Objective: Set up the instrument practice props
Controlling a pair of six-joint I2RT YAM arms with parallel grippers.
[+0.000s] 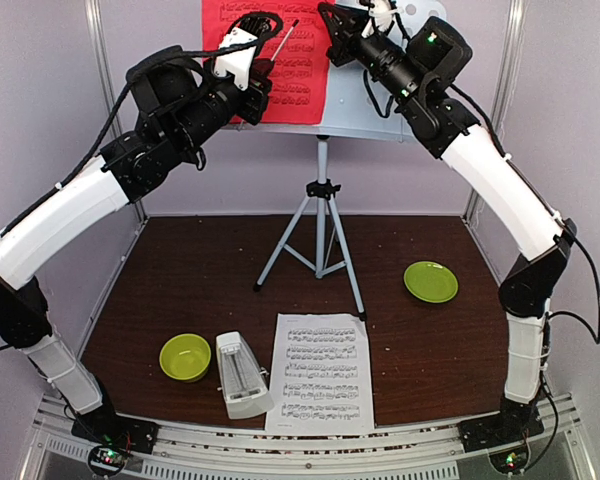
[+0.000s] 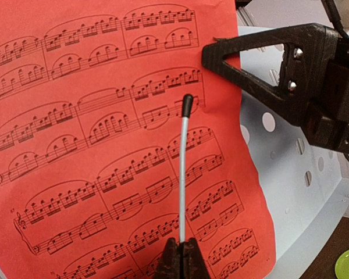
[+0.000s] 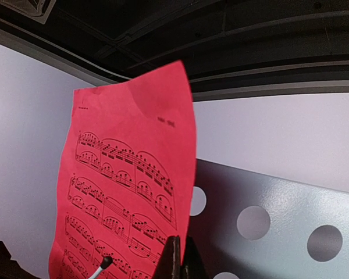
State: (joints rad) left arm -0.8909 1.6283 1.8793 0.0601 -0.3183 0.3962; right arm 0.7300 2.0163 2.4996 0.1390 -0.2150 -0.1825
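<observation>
Bench: dark brown. Music stand on its tripod, far centre. Red sheet lies against the stand's perforated desk, high up at the far side. White sheet is flat on the bench, near centre. Metronome is just left of it, touching its edge; upright or lying not clear. Plate to the right, well apart. Bowl just left of the metronome.

Left gripper: closed narrow on a thin white rod, whose black tip lies over the red sheet.

Right gripper: pinched on the red sheet's right edge.
</observation>
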